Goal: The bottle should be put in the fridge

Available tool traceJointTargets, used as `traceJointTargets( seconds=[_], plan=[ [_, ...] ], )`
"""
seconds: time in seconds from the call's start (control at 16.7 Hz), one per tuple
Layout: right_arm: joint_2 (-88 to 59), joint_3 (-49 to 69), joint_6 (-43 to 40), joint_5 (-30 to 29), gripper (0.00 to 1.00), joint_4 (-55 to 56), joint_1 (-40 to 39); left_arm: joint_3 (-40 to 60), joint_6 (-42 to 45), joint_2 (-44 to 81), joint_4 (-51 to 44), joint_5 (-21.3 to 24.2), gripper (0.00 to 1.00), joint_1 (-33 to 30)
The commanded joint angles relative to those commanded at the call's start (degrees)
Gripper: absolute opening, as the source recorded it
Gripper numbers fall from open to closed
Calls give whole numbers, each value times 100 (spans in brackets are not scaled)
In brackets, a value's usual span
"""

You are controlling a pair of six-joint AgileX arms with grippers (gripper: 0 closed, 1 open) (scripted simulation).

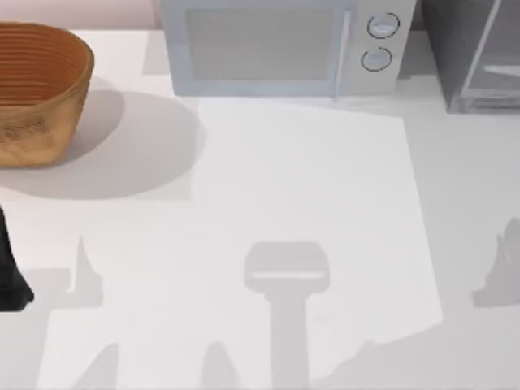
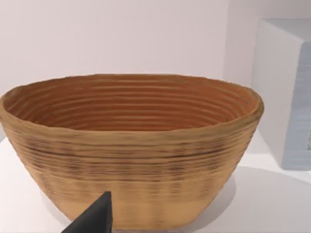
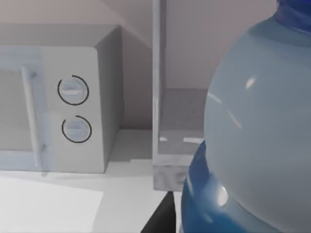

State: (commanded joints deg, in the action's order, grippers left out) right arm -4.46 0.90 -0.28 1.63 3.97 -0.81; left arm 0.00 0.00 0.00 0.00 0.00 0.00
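Note:
The bottle (image 3: 252,126) looms very close in the right wrist view, clear-bodied with a blue base and blue cap. My right gripper (image 3: 228,218) is shut on it, and one dark fingertip (image 3: 159,219) shows below the bottle. Beyond it stands the fridge (image 3: 181,111), with its pale door frame (image 3: 156,73) seen edge-on and the grey inside visible. In the top view the fridge (image 1: 475,53) is at the back right corner of the table. My left arm (image 1: 10,272) is parked at the table's left edge.
A white microwave (image 1: 276,45) with two round knobs (image 3: 74,90) stands at the back middle, just left of the fridge. A brown woven basket (image 1: 36,89) sits at the back left and is seen up close as the basket (image 2: 131,145) from the left wrist.

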Motion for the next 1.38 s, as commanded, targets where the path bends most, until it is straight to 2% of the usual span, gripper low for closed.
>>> traceJointTargets(
  seconds=[0.18, 0.54, 0.78, 1.08, 1.38],
  plan=[
    [424, -86, 26, -155, 1, -378, 77, 0, 0, 0, 0, 0, 100, 0],
    [420, -82, 36, -152, 1, -388, 59, 0, 0, 0, 0, 0, 100, 0],
    [-176, 323, 59, -22, 1, 75, 144, 0, 0, 0, 0, 0, 100, 0],
    [-2280, 1456, 87, 272, 1, 1379, 477, 0, 0, 0, 0, 0, 100, 0],
    [-5625, 2875, 93, 623, 1, 3012, 919, 0, 0, 0, 0, 0, 100, 0]
  ],
)
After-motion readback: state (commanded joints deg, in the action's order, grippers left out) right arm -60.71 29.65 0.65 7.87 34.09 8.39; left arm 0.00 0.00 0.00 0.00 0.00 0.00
